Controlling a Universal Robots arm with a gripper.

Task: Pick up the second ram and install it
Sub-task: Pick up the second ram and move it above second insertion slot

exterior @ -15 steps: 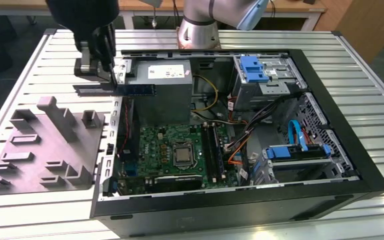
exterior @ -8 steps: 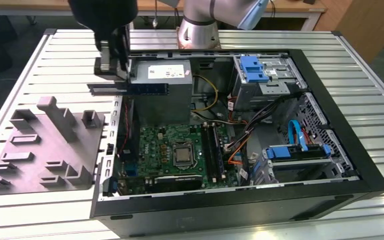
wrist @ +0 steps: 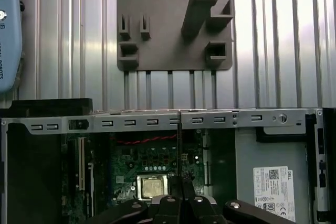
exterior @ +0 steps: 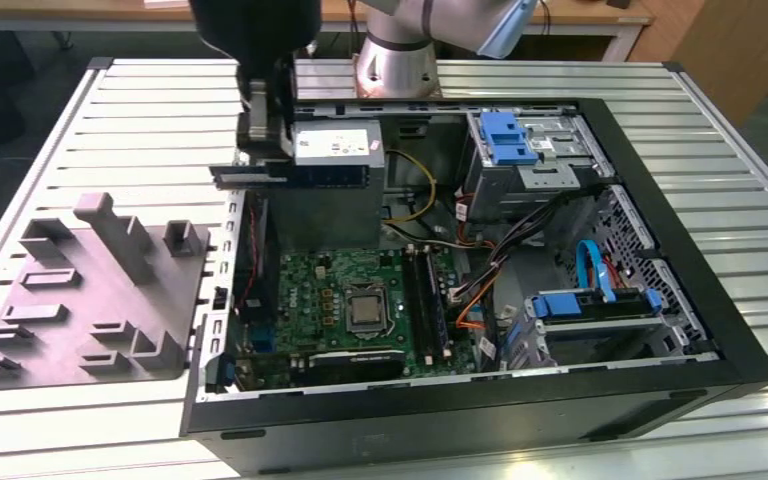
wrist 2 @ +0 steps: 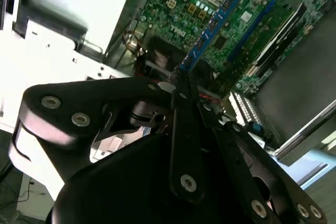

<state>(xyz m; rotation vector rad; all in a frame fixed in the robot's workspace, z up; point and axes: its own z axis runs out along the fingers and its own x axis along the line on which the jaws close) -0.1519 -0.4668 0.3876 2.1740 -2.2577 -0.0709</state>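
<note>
A thin, narrow blue-green ram stick (wrist 2: 210,24) with small black chips is pinched between the fingers of the black metal gripper (wrist 2: 177,85). The arm points downward, holding it above the side wall of the open black computer case (exterior: 491,405), beside the grey power-supply box (exterior: 328,205).

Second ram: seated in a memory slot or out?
Out. The gripper holds the second ram above the open computer case, clear of the memory slots.

This looks like a robotics lab or workshop: a ribbed aluminium bench (exterior: 704,150) carries an opened black desktop computer case (exterior: 491,420). A grey moulded plastic parts fixture (exterior: 91,290) sits at its nine o'clock, and a wooden desk (exterior: 598,15) at twelve.
</note>
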